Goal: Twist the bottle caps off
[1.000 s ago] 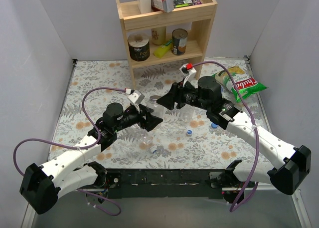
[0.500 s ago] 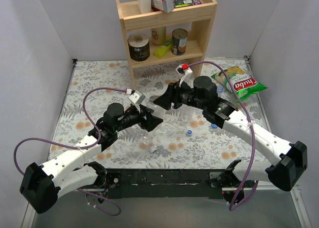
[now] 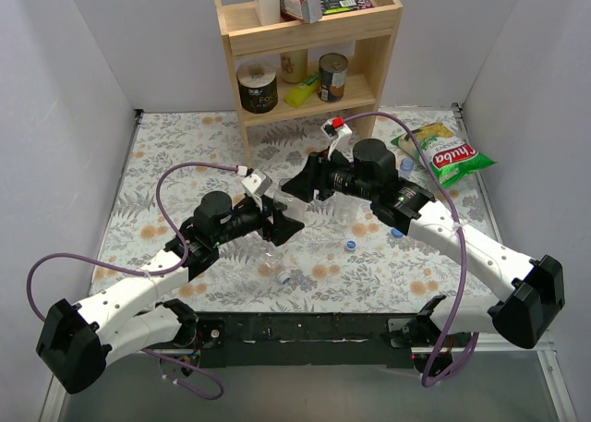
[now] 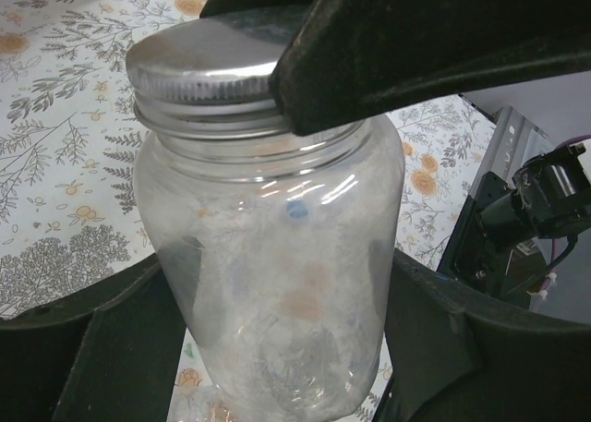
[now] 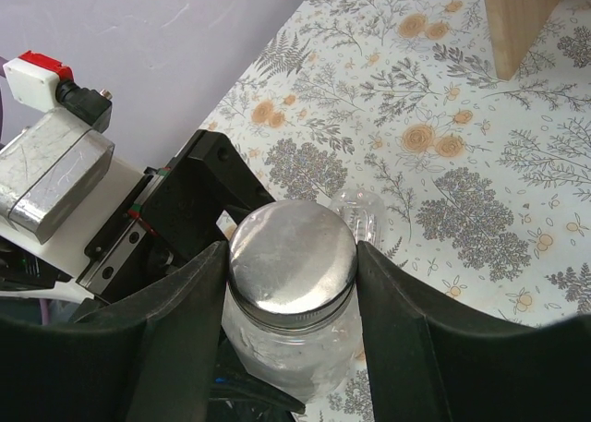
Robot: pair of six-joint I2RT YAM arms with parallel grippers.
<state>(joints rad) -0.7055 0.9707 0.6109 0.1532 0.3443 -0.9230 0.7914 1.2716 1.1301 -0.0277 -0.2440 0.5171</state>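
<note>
Findings:

1. Left gripper [image 4: 277,283]: clamped on the jar [image 4: 268,219]. One finger [image 4: 102,348] presses each side of the clear body, below the neck threads. The jar leans slightly in the left wrist view. Whether its base rests on the table [image 3: 185,145] cannot be told.

2. Right gripper [image 5: 293,256]: closed on the lid [image 5: 293,263]. Its two fingers [image 5: 175,320] meet opposite edges of the silver disc from above. In the left wrist view one of these fingers crosses the lid's rim at upper right.

3. Lid: seated on the jar's mouth, with the threaded neck visible directly beneath it. No gap shows between lid and neck.

4. Location: the overhead view places both grippers tip to tip near the table's middle, in front of the shelf [image 3: 305,62]. The jar is partly hidden between them there.

5. Other task items: a loose blue cap [image 3: 351,245] lies on the cloth just in front of the right arm. A small clear bottle [image 3: 270,259] lies on its side in front of the left gripper. Another clear bottle [image 5: 362,210] lies on the cloth just beyond the lid.

6. Surroundings: a snack bag [image 3: 448,156] sits at the far right of the table. Cans [image 3: 333,76] stand on the shelf's lower level.
</note>
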